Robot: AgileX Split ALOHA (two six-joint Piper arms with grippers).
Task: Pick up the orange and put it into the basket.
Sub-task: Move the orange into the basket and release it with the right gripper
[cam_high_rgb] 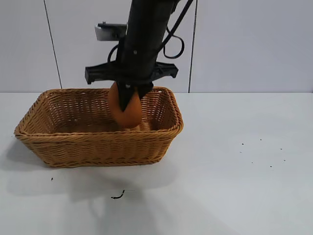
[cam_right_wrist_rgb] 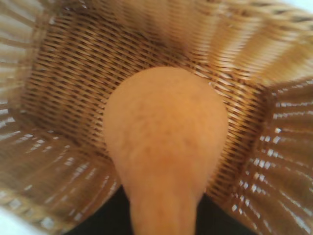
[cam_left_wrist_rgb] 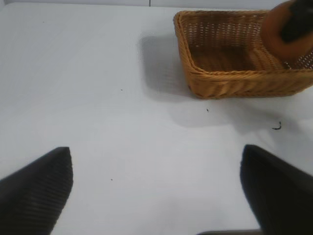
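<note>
A dull orange-brown, bell-shaped fruit with rough matte skin, the orange point(cam_high_rgb: 125, 108), is pinched between the dark fingers of the right hand point(cam_high_rgb: 130, 96), which reaches down from a black arm. The fruit is held in the air directly below that hand, over the inside of a large tan-brown rectangular woven wicker basket point(cam_high_rgb: 98, 142) with flared sides and a braided rim. The fruit's rounded lower end is seen at about rim level, toward the basket's end nearer the middle of the white worktop point(cam_high_rgb: 234, 171); whether it touches the woven floor cannot be told. In the right wrist view the orange point(cam_right_wrist_rgb: 164, 142) fills the centre, with the basket's weave point(cam_right_wrist_rgb: 63, 73) spread beneath and around it. The left hand point(cam_left_wrist_rgb: 156, 191) is held apart from the basket, high over bare worktop, its two dark fingers point(cam_left_wrist_rgb: 36, 191) spread wide with nothing between them; from there the basket point(cam_left_wrist_rgb: 230, 83) and the held fruit point(cam_left_wrist_rgb: 286, 32) are seen well ahead of it. A small dark scrap point(cam_high_rgb: 117, 196) lies on the worktop near the basket.
</note>
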